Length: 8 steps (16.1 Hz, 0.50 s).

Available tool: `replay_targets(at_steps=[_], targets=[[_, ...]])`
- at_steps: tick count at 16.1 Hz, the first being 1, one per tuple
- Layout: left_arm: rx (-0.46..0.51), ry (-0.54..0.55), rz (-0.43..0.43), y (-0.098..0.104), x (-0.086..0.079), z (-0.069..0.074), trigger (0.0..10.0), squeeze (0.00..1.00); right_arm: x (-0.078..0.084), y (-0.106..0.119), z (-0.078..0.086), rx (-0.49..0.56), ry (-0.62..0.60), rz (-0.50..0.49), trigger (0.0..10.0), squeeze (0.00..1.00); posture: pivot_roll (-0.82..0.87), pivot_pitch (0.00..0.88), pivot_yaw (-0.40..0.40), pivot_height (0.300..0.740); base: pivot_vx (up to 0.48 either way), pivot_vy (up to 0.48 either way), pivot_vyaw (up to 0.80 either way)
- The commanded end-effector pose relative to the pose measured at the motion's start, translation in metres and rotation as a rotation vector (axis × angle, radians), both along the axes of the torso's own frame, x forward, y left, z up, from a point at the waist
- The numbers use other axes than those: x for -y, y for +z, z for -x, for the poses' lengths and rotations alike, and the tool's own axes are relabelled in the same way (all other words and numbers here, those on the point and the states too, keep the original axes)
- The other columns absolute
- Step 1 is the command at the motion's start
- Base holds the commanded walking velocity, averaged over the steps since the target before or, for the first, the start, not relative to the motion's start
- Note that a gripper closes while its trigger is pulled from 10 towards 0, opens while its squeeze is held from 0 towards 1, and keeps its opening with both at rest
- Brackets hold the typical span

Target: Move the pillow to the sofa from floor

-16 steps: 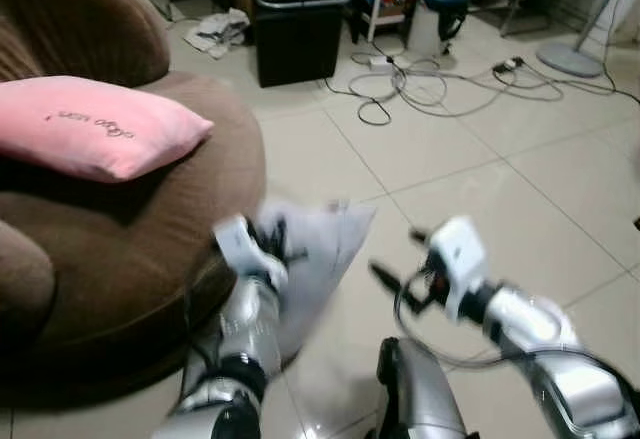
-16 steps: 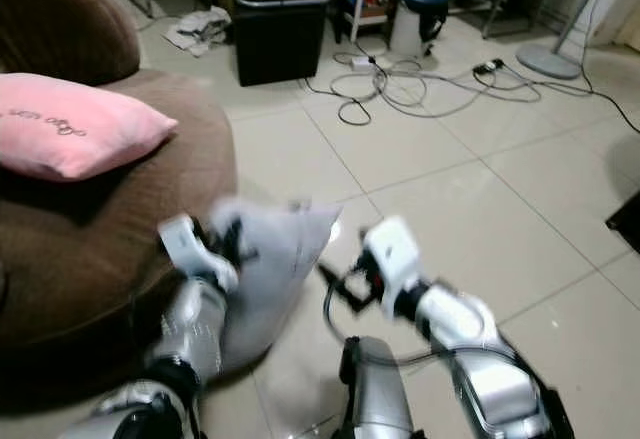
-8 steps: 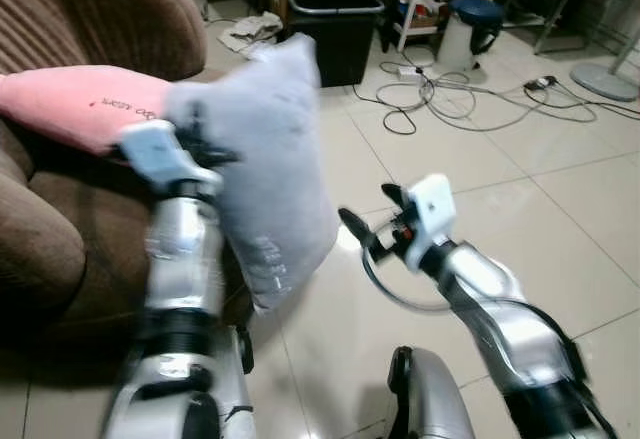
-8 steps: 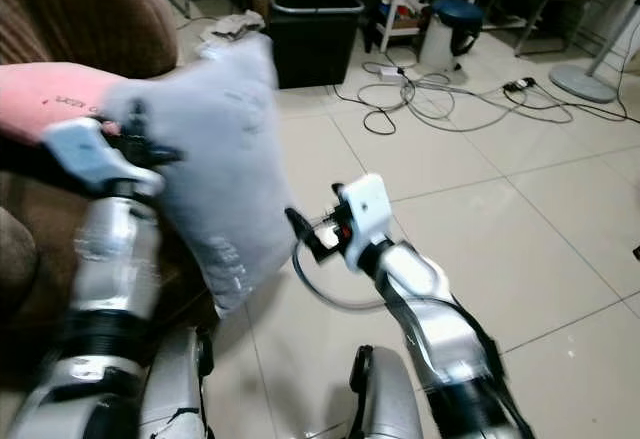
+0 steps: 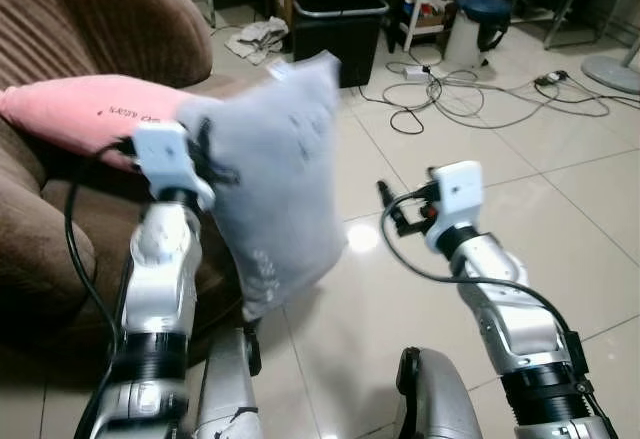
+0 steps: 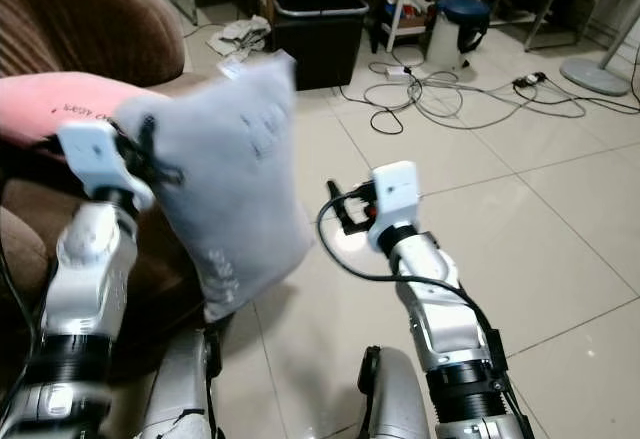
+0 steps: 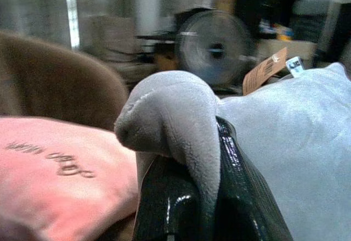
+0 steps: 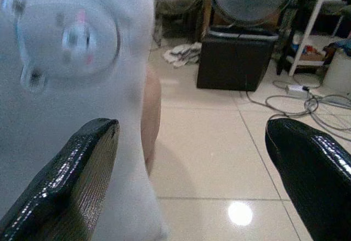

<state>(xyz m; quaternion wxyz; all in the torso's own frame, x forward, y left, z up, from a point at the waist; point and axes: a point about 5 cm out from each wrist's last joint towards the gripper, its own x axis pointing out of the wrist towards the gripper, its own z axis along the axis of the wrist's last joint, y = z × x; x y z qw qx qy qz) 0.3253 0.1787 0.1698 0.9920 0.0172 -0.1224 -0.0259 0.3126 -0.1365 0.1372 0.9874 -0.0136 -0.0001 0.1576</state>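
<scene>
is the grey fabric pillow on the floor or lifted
Lifted: the grey fabric pillow hangs clear of the tiled floor, its corner pinched in the left gripper.

— How many pillows do you count?
— Two: a grey pillow (image 5: 278, 174) at about ten o'clock and a pink pillow (image 5: 90, 114) further round toward nine.
— Sofas?
— One brown sofa (image 5: 60, 229), at nine o'clock.
— Grippers?
— Two, the left gripper (image 5: 205, 149) and the right gripper (image 5: 392, 209).
— Bins?
— One black bin (image 5: 336, 27), near twelve.

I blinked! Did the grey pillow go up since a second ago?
Yes. The grey pillow rose off the floor, now hanging from the left pincer level with the pink pillow on the sofa.
</scene>
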Motion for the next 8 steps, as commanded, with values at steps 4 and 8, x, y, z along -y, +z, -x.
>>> replay_targets(at_steps=[4, 8], targets=[[0.0, -0.179, 0.016, 0.009, 0.023, 0.018, 10.0, 0.0, 0.0, 0.012, 0.001, 0.045, 0.022, -0.01, 10.0, 0.0, 0.13, 0.0, -0.038, 0.573, 0.0, 0.0, 0.0], [-0.057, -0.125, 0.1, -0.003, 0.013, 0.028, 10.0, 0.0, -0.007, 0.014, 0.0, 0.042, 0.095, 0.008, 10.0, 0.0, 0.14, 0.0, -0.058, 0.608, 0.0, 0.0, 0.0]])
